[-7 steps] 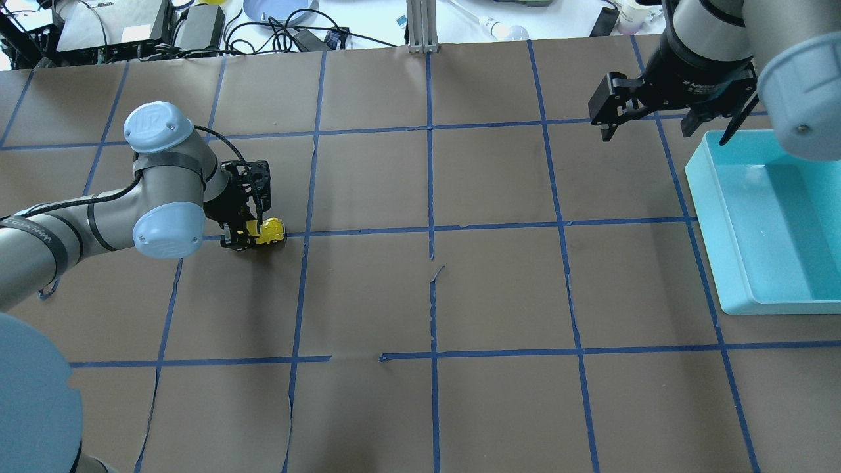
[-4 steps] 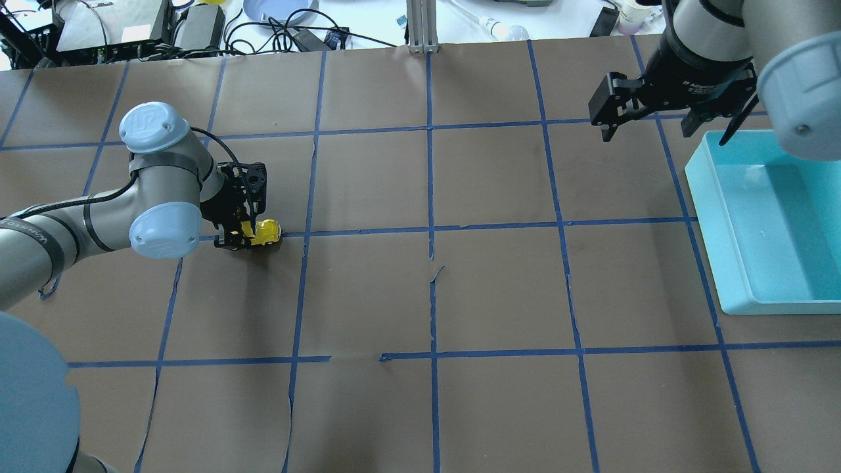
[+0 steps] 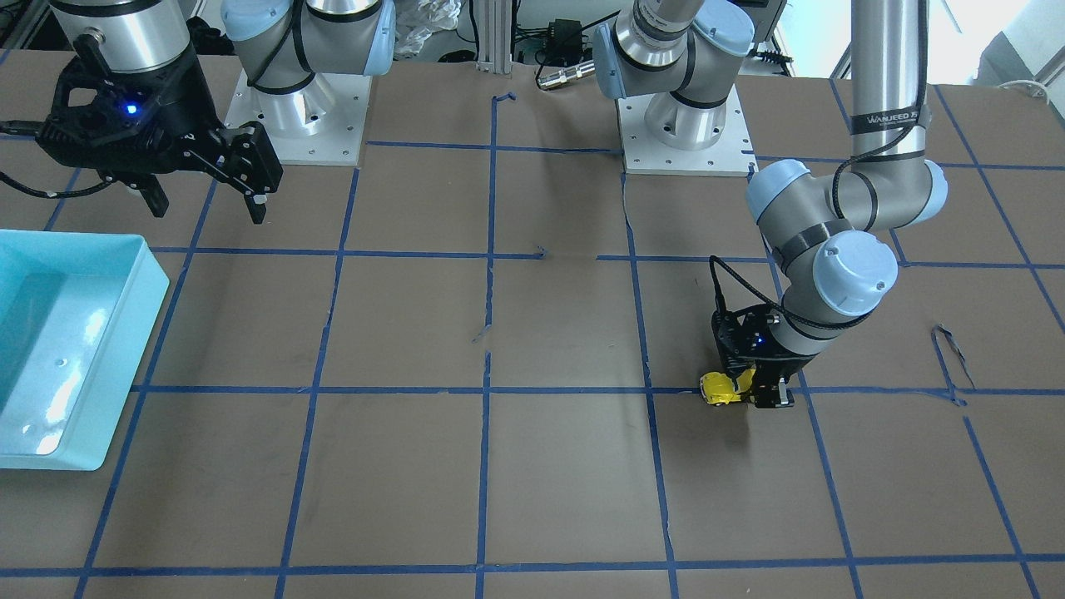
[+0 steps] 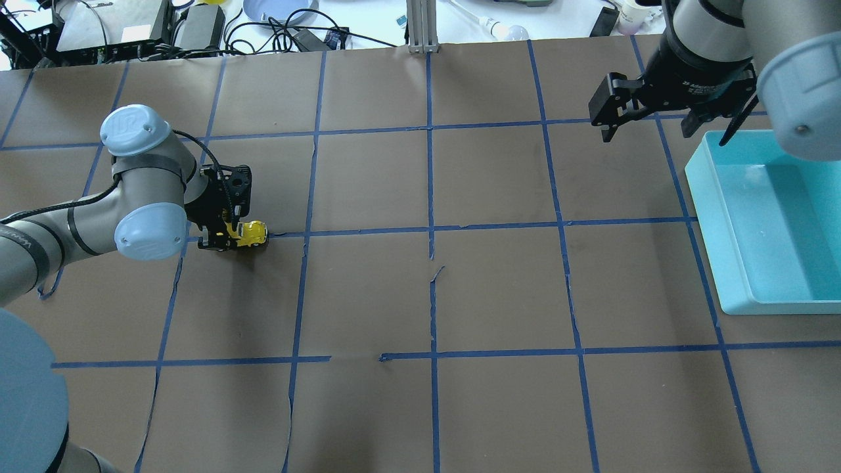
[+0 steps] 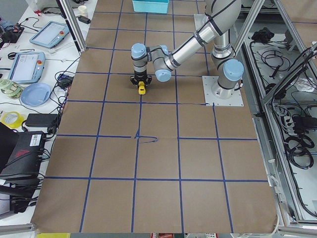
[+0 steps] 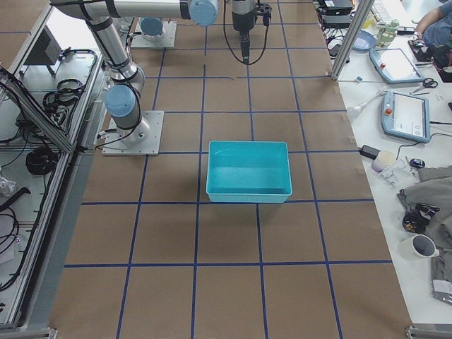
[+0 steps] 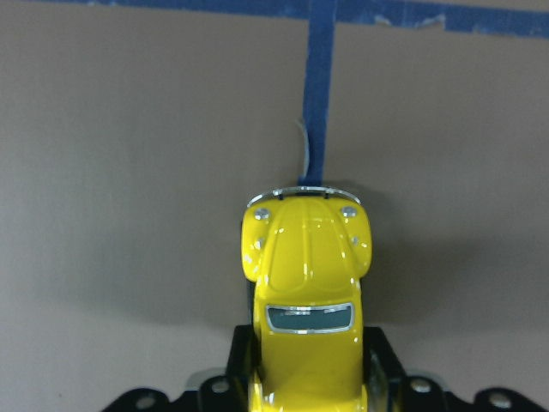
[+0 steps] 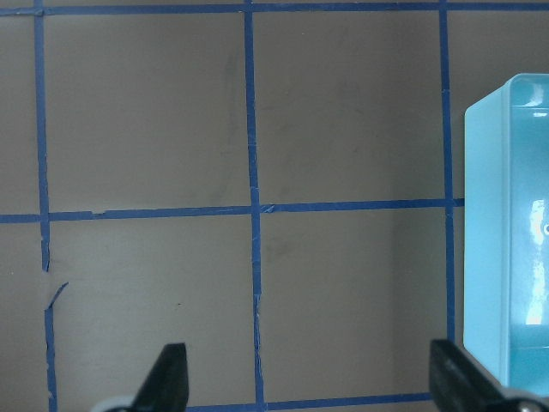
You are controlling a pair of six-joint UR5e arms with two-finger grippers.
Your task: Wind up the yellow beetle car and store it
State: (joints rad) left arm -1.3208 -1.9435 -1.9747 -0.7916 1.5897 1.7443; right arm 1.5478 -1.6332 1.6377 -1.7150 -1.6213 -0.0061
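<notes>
Overhead exterior view: the tiny bright yellow beetle toy car (image 4: pixel 253 233) sits on a blue tape line (image 4: pixel 368 230) of the brown paper-covered table (image 4: pixel 499 289). Its rear is clamped between the fingers of the left gripper (image 4: pixel 227 238), and its nose faces along the tape. Front-facing view: the right gripper (image 3: pixel 208 208), fingers spread apart, hangs near a corner of the turquoise plastic bin (image 3: pixel 125 358), well apart from the car. Left wrist view: the bonnet points along the tape, with bare paper on both sides.

The word "WANJEED" stands in white letters on a black band (image 3: pixel 889 119) around the tall grey arm tube (image 3: pixel 887 66) on the robot's left. A round light blue cap (image 4: pixel 129 123) on that arm's joint bears "UR".
</notes>
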